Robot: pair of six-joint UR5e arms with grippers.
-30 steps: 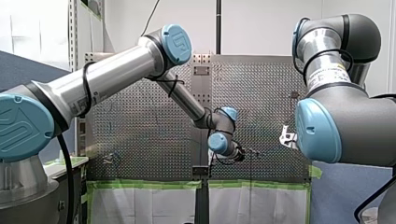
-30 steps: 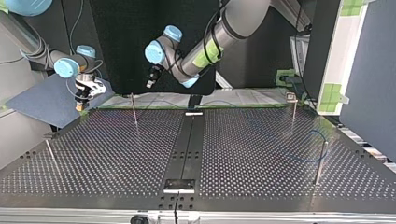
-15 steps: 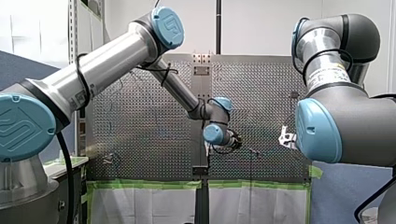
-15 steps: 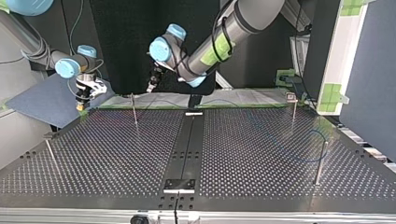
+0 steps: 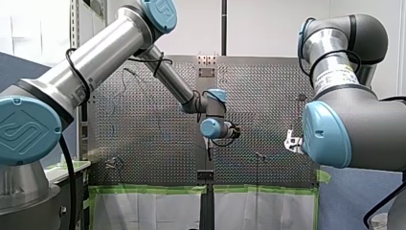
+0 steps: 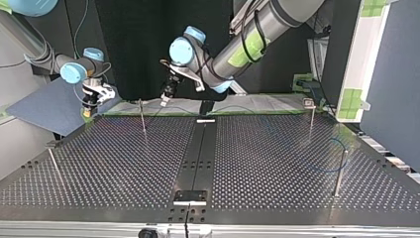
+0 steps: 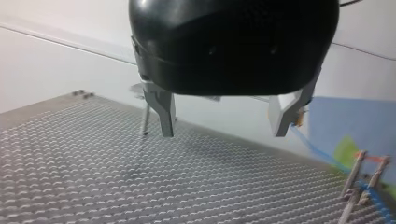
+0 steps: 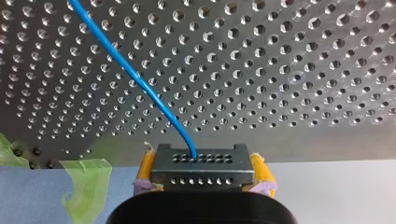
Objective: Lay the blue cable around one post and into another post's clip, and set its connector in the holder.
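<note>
In the front view my left arm (image 5: 95, 62) reaches from the left side over the desk (image 5: 143, 139) to about its middle. The left jaws hang there above the perforated plate, and from here I cannot tell how they stand. My right arm (image 5: 354, 124) fills the right side, and only a pale part of the right jaws shows beside it, at the desk's right edge. A thin post (image 5: 259, 160) stands between the two.

In the top view my left arm comes in from the top at the right. The left jaws hang over the desk's far edge, near a post (image 6: 142, 115). The right jaws are at the far left corner of the desk. The blue cable (image 6: 341, 148) makes a faint loop at the view's right, close to another post (image 6: 339, 171). I cannot tell whether it goes around this post.

In the left wrist view the two metal fingers (image 7: 163, 112) of the left jaws stand wide apart, with nothing between them, above the desk. The blue cable passes just beside one finger and runs down to a post with a clip (image 7: 362, 179). Whether the cable touches the finger, I cannot tell.

In the right wrist view the right jaws are clamped with their yellow pads (image 8: 145, 165) on the dark connector (image 8: 201, 161). The blue cable leaves the connector and runs away across the perforated desk. Green tape (image 8: 88, 186) lies at the desk's edge beside the jaws.
</note>
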